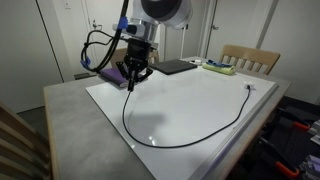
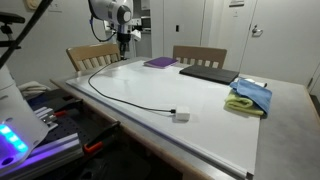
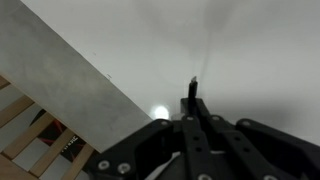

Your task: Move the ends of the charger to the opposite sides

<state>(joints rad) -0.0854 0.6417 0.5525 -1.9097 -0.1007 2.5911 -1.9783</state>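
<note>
Black and thin, the charger (image 1: 127, 105) hangs in an exterior view from the gripper (image 1: 133, 74), which is raised over the far left part of a white board (image 1: 190, 100). From there it drops to the board, bends in a wide loop along the front edge and climbs to the far corner, where its plug (image 1: 250, 87) is only a small speck. A green cloth (image 1: 222, 69) and a wooden chair (image 1: 250, 58) sit beyond. In an exterior view from across the grey table (image 2: 290, 110), the gripper (image 2: 123, 38) is far off and small. The charger (image 2: 140, 104) curves forward from it, and the plug (image 2: 181, 117) lies close to the camera, plainly a white-grey block flat on the board. This view also shows a purple book (image 2: 160, 62) and a blue cloth (image 2: 252, 92), which the other side shows less clearly. In the wrist view the fingers (image 3: 196, 128) are pressed together on the charger's black tip (image 3: 191, 92), which pokes out just past them above the board. The first outside view shows that pinch too.
</note>
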